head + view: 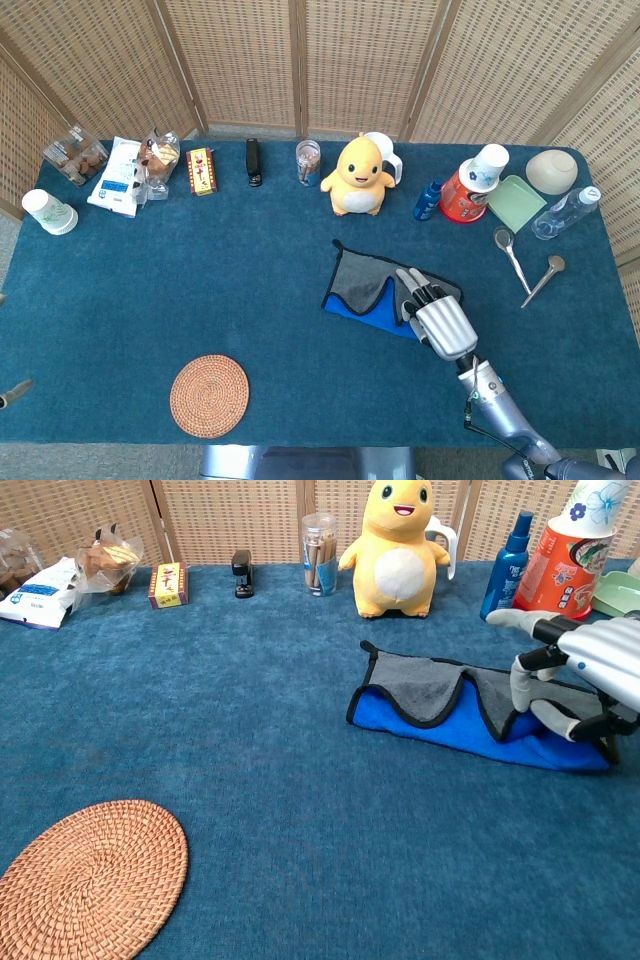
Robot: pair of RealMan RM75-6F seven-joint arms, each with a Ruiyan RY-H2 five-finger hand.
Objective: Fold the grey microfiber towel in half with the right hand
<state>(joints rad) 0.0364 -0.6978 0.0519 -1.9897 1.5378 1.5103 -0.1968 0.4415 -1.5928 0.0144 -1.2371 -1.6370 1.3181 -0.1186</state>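
The grey microfiber towel (360, 278) with its blue underside lies partly folded right of the table's middle, grey flaps turned over the blue layer (425, 690). My right hand (440, 320) sits on the towel's right end. In the chest view the right hand (585, 670) has its fingers (521, 685) curled down and the thumb beneath, pinching the towel's right part. Only a grey fingertip of the left hand (17, 389) shows at the head view's left edge.
A yellow plush toy (356, 178) stands just behind the towel, with a blue spray bottle (511, 560) and a red cup (461, 198) to its right. Two spoons (512, 257) lie at the right. A woven coaster (209, 396) lies front left.
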